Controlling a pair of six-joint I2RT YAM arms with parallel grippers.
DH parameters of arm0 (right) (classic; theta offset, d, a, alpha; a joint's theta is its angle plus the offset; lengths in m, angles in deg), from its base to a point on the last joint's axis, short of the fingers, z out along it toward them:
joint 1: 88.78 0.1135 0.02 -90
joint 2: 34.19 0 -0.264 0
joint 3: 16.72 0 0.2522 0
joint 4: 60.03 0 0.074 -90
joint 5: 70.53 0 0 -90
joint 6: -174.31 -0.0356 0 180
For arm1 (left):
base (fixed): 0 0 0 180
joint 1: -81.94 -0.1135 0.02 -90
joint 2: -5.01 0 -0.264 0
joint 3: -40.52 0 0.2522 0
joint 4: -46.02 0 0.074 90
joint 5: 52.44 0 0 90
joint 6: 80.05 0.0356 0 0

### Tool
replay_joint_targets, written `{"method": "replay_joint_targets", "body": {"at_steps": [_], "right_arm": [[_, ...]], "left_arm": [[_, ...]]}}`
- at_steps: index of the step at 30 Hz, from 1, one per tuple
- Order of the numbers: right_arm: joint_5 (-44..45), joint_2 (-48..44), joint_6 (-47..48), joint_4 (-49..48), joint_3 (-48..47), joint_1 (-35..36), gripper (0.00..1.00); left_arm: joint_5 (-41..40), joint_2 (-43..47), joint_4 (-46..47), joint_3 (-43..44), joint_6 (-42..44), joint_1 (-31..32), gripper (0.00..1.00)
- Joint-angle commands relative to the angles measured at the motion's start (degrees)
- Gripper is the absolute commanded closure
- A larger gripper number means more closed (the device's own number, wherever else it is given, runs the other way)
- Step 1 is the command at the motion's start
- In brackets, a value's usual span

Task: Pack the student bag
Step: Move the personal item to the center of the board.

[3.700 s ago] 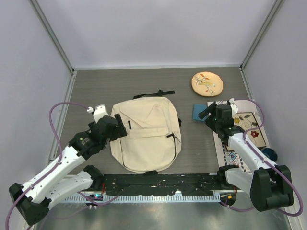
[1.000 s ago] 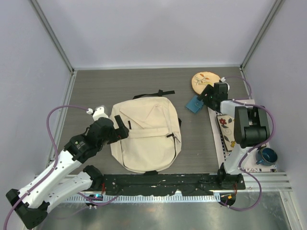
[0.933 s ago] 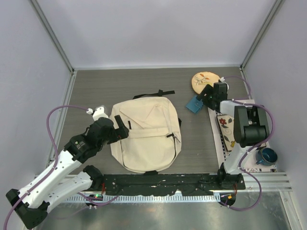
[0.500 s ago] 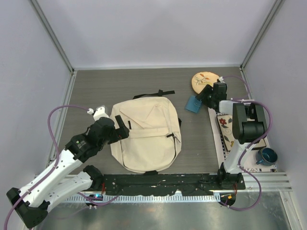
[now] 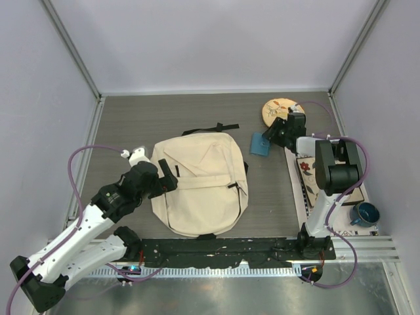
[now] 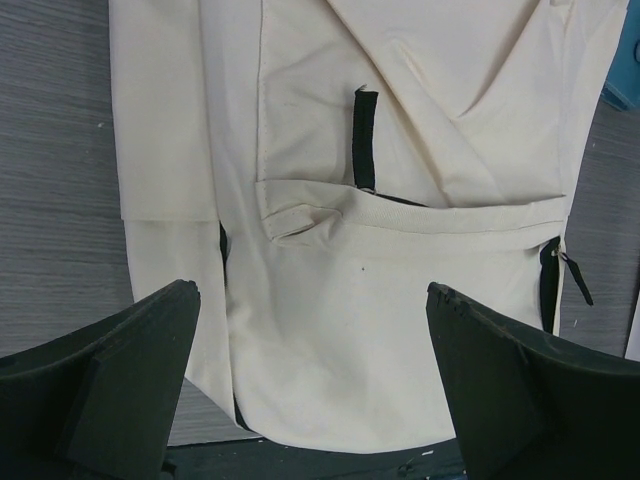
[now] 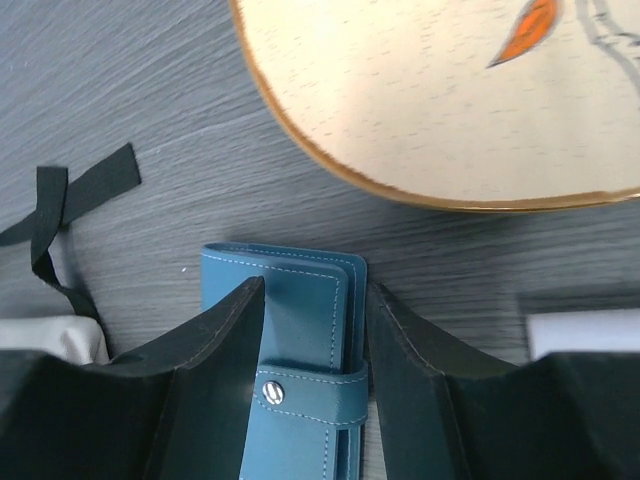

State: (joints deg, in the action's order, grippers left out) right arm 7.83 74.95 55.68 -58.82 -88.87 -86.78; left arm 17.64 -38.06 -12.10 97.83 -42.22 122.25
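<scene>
The student bag [image 5: 200,184] is a large cream backpack lying flat at the table's middle, flap shut. It fills the left wrist view [image 6: 400,150]. My left gripper [image 5: 167,178] is open and empty above the bag's left side, its jaws wide apart over the front pocket [image 6: 310,290]. My right gripper [image 5: 268,139] is part open at a blue wallet-like notebook [image 5: 258,145] with a snap strap. The notebook lies on the table just right of the bag's top corner. In the right wrist view one finger is over the notebook [image 7: 290,290] and the other is beside its right edge.
A round tan embroidered disc [image 5: 279,111] lies just behind the right gripper and also shows in the right wrist view [image 7: 450,90]. A floral mat [image 5: 308,177] lies along the right side, with a dark blue cup [image 5: 365,212] near it. The bag's black strap [image 7: 60,200] trails on the table.
My right gripper slid the blue notebook a little left along the table toward the bag's top right corner. My left arm has barely moved.
</scene>
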Motion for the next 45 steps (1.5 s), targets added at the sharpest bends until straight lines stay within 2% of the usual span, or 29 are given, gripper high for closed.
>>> {"method": "replay_joint_targets", "body": {"at_steps": [1, 7, 9, 11, 18, 22, 36, 37, 38, 39, 41, 45], "right_arm": [[-2.2, 0.4, 5.3, 5.9, -1.5, 3.4, 0.49], [-2.7, -0.5, 7.3, 8.2, -1.8, 5.9, 0.47], [-2.9, -1.1, 7.8, 9.4, -1.7, 6.6, 0.44], [-4.0, -1.6, 7.0, 9.0, -0.8, 7.0, 0.39], [-11.2, -4.6, 4.1, 5.8, 2.1, 7.0, 0.39], [-13.4, -6.4, 3.8, 4.6, 3.3, 7.0, 0.46], [-18.6, -7.9, 1.3, 0.2, 5.1, 7.0, 0.57], [-19.1, -7.6, 1.4, 0.2, 5.1, 6.9, 0.68], [-19.4, -7.5, 1.4, 0.2, 5.1, 7.0, 0.7], [-19.4, -7.4, 1.4, 0.1, 5.1, 7.0, 0.69], [-19.6, -7.0, 1.5, 0.5, 4.8, 7.0, 0.61], [-20.9, -6.4, 1.7, 0.6, 4.6, 7.0, 0.6]], "left_arm": [[0.4, 0.0, 2.3, -0.7, -0.2, -0.3, 0.0], [0.7, 0.1, 2.5, -1.1, -0.4, -0.2, 0.0], [0.7, 0.3, 2.6, -1.3, -0.5, -0.2, 0.01], [0.6, 0.2, 2.6, -1.4, -0.4, -0.2, 0.01], [0.8, 0.0, 2.8, -1.5, -0.5, -0.2, 0.01], [0.9, 0.3, 2.6, -1.5, -0.6, -0.2, 0.0], [1.5, 0.8, 2.9, -2.5, -1.7, -0.3, 0.0], [1.5, 0.8, 2.9, -2.6, -1.7, -0.2, 0.0], [1.5, 0.8, 2.8, -2.6, -1.7, -0.2, 0.0], [1.5, 0.7, 2.8, -2.6, -1.8, -0.2, 0.01], [1.5, 0.9, 2.7, -2.8, -2.0, -0.3, 0.0], [1.6, 0.9, 3.0, -2.9, -2.1, -0.2, 0.0]]}}
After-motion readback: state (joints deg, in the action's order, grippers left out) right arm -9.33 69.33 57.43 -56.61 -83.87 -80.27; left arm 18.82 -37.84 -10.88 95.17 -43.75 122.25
